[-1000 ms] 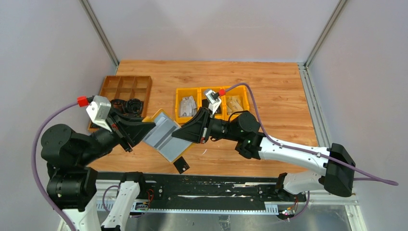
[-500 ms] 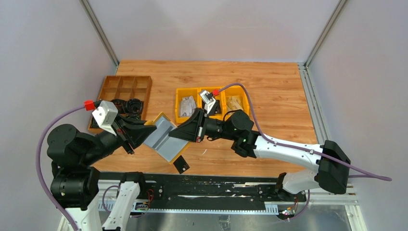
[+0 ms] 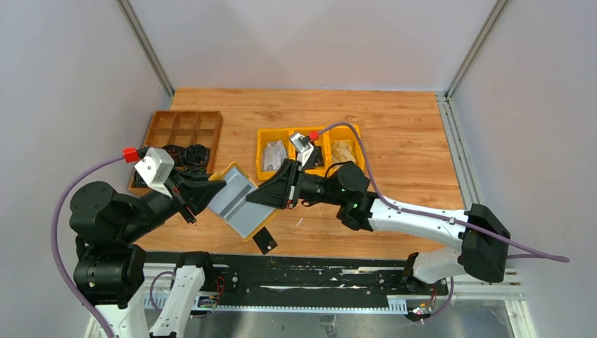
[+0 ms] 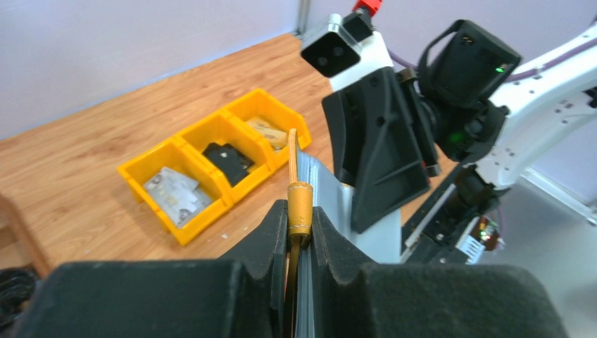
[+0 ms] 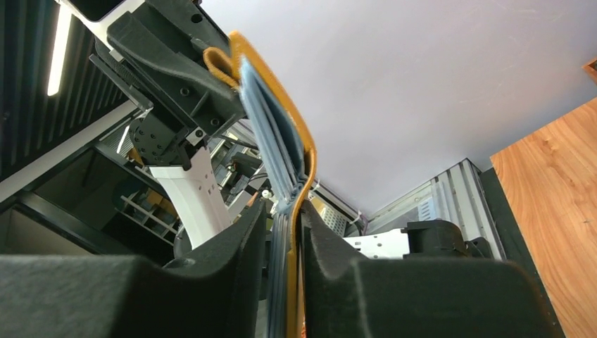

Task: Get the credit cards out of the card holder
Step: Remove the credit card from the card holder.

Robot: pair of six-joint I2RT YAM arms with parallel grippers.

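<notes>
Gripping the wallet (image 3: 238, 201) from both sides, the two arms hold it spread open in the air over the near middle of the table (image 3: 408, 141), grey lining facing up. The left gripper (image 3: 220, 184) is clenched on the wallet's left edge; the left wrist view shows its fingers pinching the mustard-yellow rim, with the snap tab sticking up just past them. The right gripper (image 3: 255, 197) grasps the opposite edge, and from its own camera the folded yellow cover and grey pockets run up from between its two fingers (image 5: 246, 239), which press against them on either side. No card can be made out in the pockets.

A loose black card (image 3: 265, 241) lies flat on the table near its near edge, just below the raised wallet and apart from it. Three joined yellow bins (image 3: 274, 131) sit at the table's middle: a silvery card (image 3: 274, 156) in the left one, a dark card (image 4: 227, 156) in the middle one, something pale in the right. A brown compartment tray (image 3: 184, 113) stands by the left edge.
</notes>
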